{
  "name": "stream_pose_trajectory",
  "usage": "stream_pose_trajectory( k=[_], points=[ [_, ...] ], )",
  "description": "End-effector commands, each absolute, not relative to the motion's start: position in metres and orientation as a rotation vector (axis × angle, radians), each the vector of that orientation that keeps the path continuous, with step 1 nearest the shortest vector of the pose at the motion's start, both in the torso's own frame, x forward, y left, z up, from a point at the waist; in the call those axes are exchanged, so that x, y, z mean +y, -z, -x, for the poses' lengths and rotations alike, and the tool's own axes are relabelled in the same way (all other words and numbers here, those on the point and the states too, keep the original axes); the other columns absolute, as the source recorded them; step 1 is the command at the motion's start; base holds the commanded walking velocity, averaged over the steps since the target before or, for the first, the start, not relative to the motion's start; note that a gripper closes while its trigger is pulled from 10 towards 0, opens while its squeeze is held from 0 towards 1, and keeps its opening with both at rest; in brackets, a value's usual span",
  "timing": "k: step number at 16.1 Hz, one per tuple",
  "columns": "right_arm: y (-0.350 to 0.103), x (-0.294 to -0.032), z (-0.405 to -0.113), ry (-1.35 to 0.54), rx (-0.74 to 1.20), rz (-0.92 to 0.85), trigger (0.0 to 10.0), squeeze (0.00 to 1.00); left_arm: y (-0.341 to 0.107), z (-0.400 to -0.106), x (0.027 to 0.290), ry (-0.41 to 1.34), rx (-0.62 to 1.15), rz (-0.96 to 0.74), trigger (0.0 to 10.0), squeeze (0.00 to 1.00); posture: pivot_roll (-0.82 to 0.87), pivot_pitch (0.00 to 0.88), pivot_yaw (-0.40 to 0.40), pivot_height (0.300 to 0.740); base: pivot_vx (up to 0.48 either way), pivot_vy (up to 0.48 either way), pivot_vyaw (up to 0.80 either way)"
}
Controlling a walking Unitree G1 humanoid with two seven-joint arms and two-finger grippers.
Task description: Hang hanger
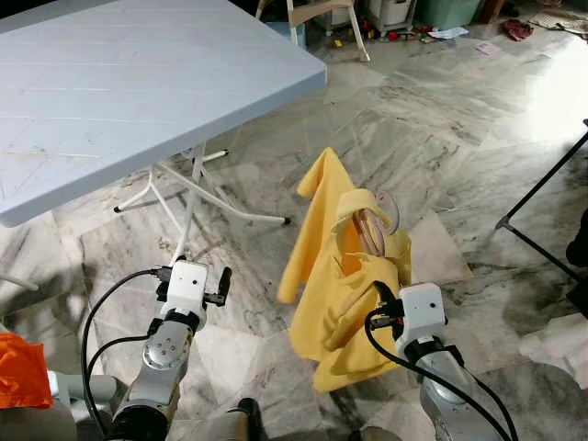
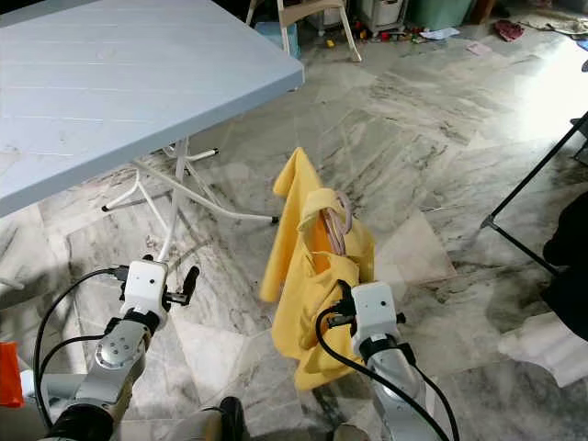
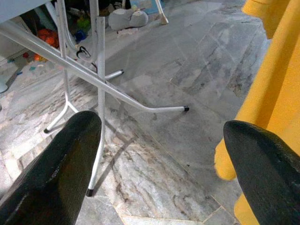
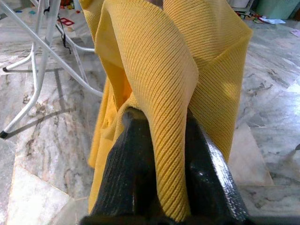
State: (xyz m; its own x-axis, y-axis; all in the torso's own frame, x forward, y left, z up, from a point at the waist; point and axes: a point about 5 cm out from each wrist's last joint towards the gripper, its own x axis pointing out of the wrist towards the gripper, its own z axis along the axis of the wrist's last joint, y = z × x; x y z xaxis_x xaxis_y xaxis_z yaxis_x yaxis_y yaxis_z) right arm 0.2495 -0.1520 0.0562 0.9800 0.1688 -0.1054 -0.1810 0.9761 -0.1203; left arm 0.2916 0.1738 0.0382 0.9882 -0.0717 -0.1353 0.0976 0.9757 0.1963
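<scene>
Garment: yellow ribbed knit garment [image 1: 335, 285] on a pale pink hanger [image 1: 375, 225], centre of the head views, held off the floor; long axis near vertical, one sleeve peak toward frame top, hem drooping toward lower centre.
Hanger: loop visible at the collar, tilted; hook not discernible.
Surface: grey-veined marble tile floor [image 1: 441, 119]; light blue plastic folding table [image 1: 119, 83] with white tube legs at upper left; black stand leg [image 1: 537, 197] at right edge.
Right gripper [image 4: 159, 154]: raised at lower right, fingers pinched on a fold of the garment.
Left gripper [image 3: 159, 154]: raised at lower left, fingers spread wide, nothing between them, aimed at the table legs.
</scene>
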Motion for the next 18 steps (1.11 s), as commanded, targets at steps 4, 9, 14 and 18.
stream_pose_trajectory(
  k=[4,9,14,18],
  points=[
    [-0.0661,-0.1454,-0.2532,-0.186,0.044,0.115,10.0,0.0,-0.0354,-0.2926,0.1741,0.106,0.16,-0.237,10.0,0.0,-0.09,0.171,0.036,0.74,0.0,0.0,0.2],
    [-0.0659,-0.1436,-0.2531,-0.183,0.04,0.106,10.0,0.0,-0.0352,-0.2937,0.1757,0.106,0.17,-0.236,10.0,0.0,-0.09,0.168,0.044,0.74,0.0,-0.11,0.78],
    [-0.0648,-0.1422,-0.2518,-0.181,0.043,0.1,10.0,0.0,-0.0332,-0.2924,0.176,0.106,0.18,-0.244,10.0,0.0,-0.09,0.174,0.049,0.74,0.0,-0.277,0.52],
    [-0.0651,-0.1407,-0.2516,-0.186,0.043,0.098,10.0,0.0,-0.0333,-0.2916,0.1767,0.1,0.173,-0.217,10.0,0.0,-0.09,0.177,0.047,0.74,0.0,0.0,0.11]
  ],
)
